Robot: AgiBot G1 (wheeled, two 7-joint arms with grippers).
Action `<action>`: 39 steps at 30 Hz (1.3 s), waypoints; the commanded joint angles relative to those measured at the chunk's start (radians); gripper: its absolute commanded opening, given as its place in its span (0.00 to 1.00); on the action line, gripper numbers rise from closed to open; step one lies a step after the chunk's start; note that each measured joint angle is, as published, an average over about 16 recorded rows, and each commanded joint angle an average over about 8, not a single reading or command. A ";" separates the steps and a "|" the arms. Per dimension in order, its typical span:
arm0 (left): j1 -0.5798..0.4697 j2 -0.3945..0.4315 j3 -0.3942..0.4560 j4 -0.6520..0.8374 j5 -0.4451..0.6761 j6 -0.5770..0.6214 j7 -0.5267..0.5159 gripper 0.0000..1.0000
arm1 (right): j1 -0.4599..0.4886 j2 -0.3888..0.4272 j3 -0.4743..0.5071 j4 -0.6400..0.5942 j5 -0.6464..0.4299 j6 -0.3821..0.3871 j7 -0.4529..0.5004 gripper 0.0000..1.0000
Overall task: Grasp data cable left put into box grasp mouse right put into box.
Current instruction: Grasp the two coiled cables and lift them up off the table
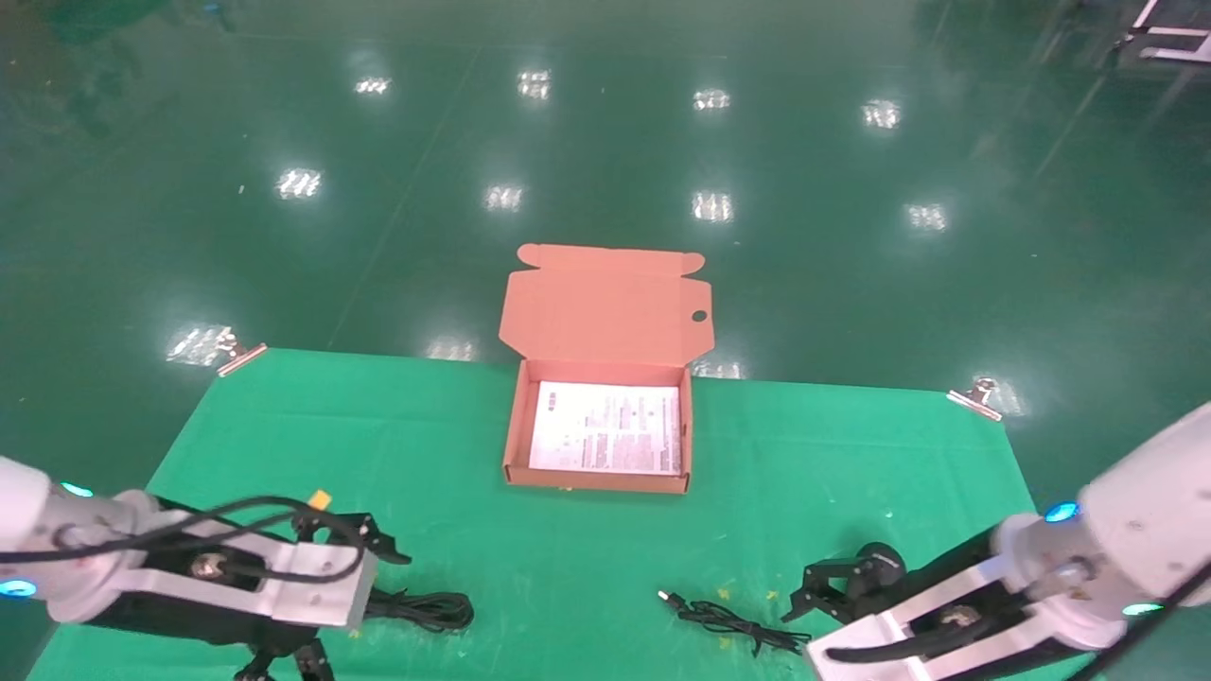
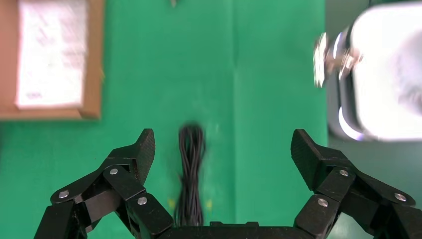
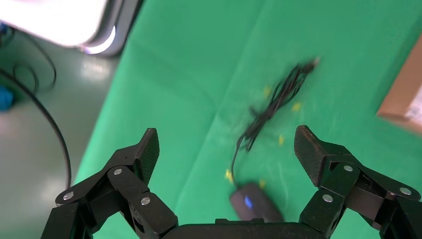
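Data cable (image 1: 423, 608) partly hidden behind left arm.

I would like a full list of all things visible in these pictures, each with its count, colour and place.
box: one, salmon-orange, lid open, at the far middle of the cloth.
leaflet: one, white with print, lying inside the box.
data cable: one, black, bundled, on the cloth near the left gripper.
mouse: one, black with a blue light, on the cloth near the right gripper; its black cord lies toward the middle.
cloth: one, green, covering the table.
clips: three, metal, two at the far corners of the cloth and one at its near edge.
floor: dark green, glossy, beyond the table.
left gripper: black, open above the data cable.
right gripper: black, open above the mouse.
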 commanded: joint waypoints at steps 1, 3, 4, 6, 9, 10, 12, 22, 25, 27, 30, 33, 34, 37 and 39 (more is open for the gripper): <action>-0.008 0.018 0.035 -0.002 0.065 -0.011 0.008 1.00 | 0.017 -0.022 -0.047 0.000 -0.051 0.007 0.004 1.00; -0.002 0.036 0.057 -0.002 0.124 -0.035 -0.002 1.00 | 0.014 -0.038 -0.073 0.000 -0.096 0.024 0.023 1.00; 0.002 0.045 0.066 -0.001 0.151 -0.047 -0.009 1.00 | 0.010 -0.045 -0.082 0.000 -0.116 0.034 0.034 1.00; 0.012 0.061 0.084 0.000 0.205 -0.071 -0.025 1.00 | -0.001 -0.055 -0.097 0.000 -0.155 0.057 0.059 1.00; 0.030 0.084 0.106 0.006 0.277 -0.107 -0.056 1.00 | -0.022 -0.066 -0.112 -0.001 -0.210 0.096 0.100 1.00; 0.037 0.091 0.112 0.010 0.298 -0.118 -0.068 1.00 | -0.029 -0.069 -0.115 -0.002 -0.227 0.109 0.114 1.00; 0.050 0.104 0.121 0.019 0.334 -0.139 -0.091 1.00 | -0.044 -0.075 -0.120 -0.002 -0.259 0.136 0.143 1.00; 0.085 0.169 0.141 0.125 0.421 -0.218 -0.160 1.00 | -0.117 -0.107 -0.137 -0.013 -0.377 0.243 0.281 1.00; 0.086 0.190 0.137 0.179 0.415 -0.233 -0.166 1.00 | -0.134 -0.118 -0.138 -0.020 -0.398 0.263 0.318 1.00; 0.086 0.203 0.134 0.215 0.407 -0.243 -0.165 1.00 | -0.145 -0.126 -0.139 -0.030 -0.409 0.274 0.342 1.00; 0.086 0.221 0.129 0.267 0.396 -0.258 -0.161 1.00 | -0.158 -0.139 -0.140 -0.049 -0.420 0.288 0.371 1.00; 0.084 0.237 0.124 0.317 0.383 -0.267 -0.158 1.00 | -0.169 -0.152 -0.141 -0.074 -0.427 0.301 0.386 1.00; 0.082 0.242 0.122 0.335 0.378 -0.269 -0.157 1.00 | -0.171 -0.157 -0.142 -0.083 -0.429 0.305 0.388 1.00; 0.076 0.259 0.118 0.393 0.365 -0.273 -0.148 1.00 | -0.175 -0.173 -0.144 -0.111 -0.435 0.318 0.387 1.00; 0.070 0.270 0.115 0.434 0.357 -0.276 -0.138 1.00 | -0.177 -0.184 -0.145 -0.130 -0.438 0.326 0.384 1.00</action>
